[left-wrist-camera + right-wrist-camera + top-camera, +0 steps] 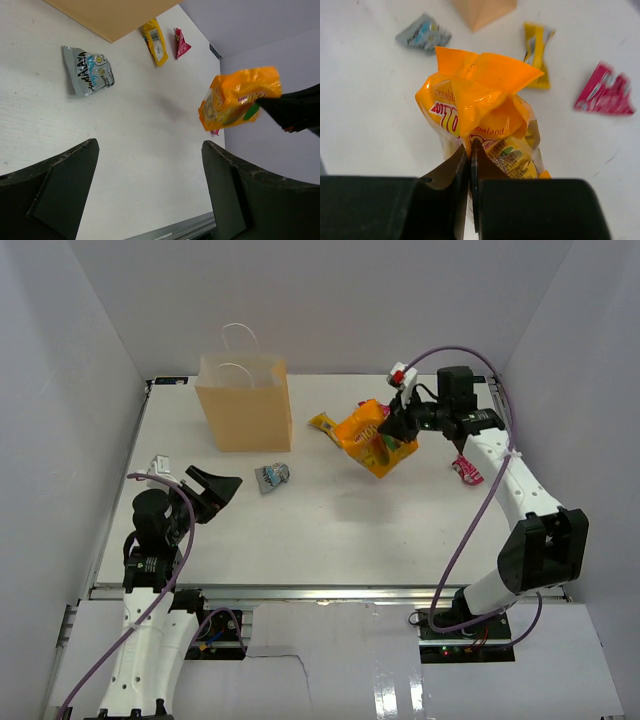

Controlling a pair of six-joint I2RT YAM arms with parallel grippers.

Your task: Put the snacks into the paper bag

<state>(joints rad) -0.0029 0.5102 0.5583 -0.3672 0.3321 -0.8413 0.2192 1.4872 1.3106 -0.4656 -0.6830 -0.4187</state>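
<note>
My right gripper (pixel 471 146) is shut on the large orange-yellow chip bag (pixel 480 105), pinching its crinkled edge; the bag (pixel 372 438) hangs above the table right of centre. The tan paper bag (pixel 244 402) stands upright at the back left, white loop handles up. A silver-blue packet (pixel 271 477) lies in front of it, a yellow packet (pixel 324 424) just left of the held bag, and a magenta packet (pixel 467 470) under the right arm. My left gripper (pixel 150 150) is open over bare table at the near left, nothing between its fingers.
White walls close in the table on three sides. A metal rail (pixel 320 592) runs along the near edge. A small white camera mount sits on the left arm. The right arm's cable (pixel 470 510) arcs above the table's right side.
</note>
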